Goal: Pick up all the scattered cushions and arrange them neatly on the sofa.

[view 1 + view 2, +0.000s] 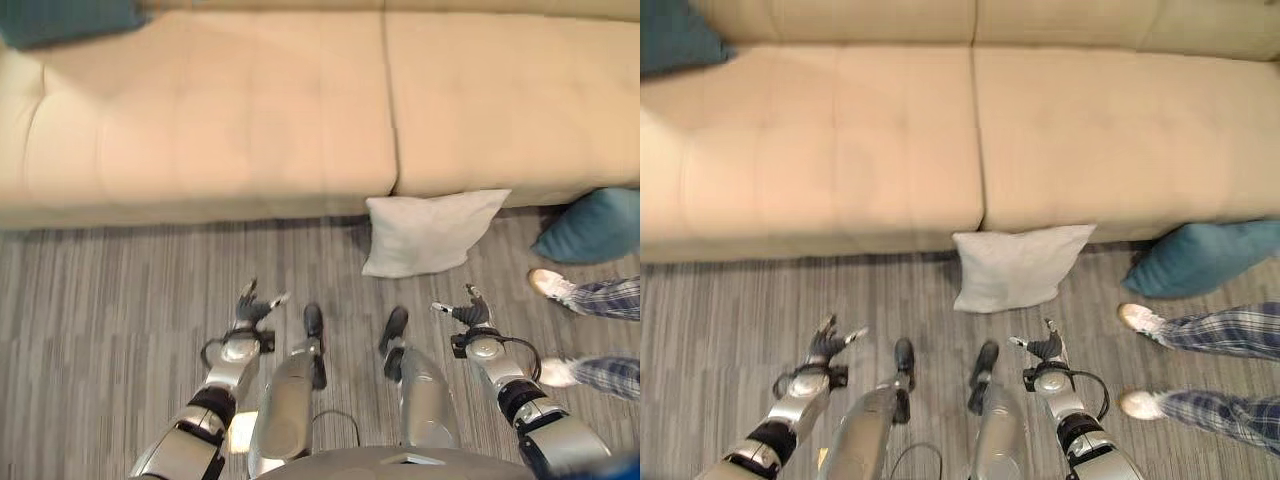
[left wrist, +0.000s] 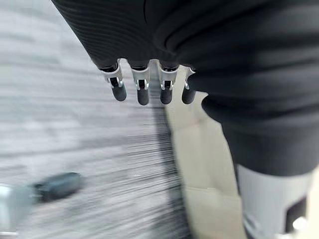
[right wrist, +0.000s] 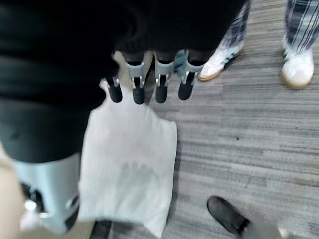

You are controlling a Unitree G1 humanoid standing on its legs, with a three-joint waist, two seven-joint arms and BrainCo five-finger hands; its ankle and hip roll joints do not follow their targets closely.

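Left hand point(image 1: 248, 308) and right hand point(image 1: 468, 310) hover over grey floor point(image 1: 100, 300), fingers relaxed apart, holding nothing. Pale grey square cushion point(image 1: 430, 232) leans against beige sofa point(image 1: 250, 110); teal cushion point(image 1: 592, 226) lies nearby.

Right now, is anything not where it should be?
Yes. A white cushion leans on the sofa front, down on the floor. A teal cushion lies on the floor too, by a person's shoes.

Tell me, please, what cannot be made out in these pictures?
- Teal cushion on sofa: cut off by the left eye view's corner.
- Teal cushion on floor: part lies past the frame's edge.
- White cushion: upper part hidden behind the right hand.
- Person: only legs and shoes.
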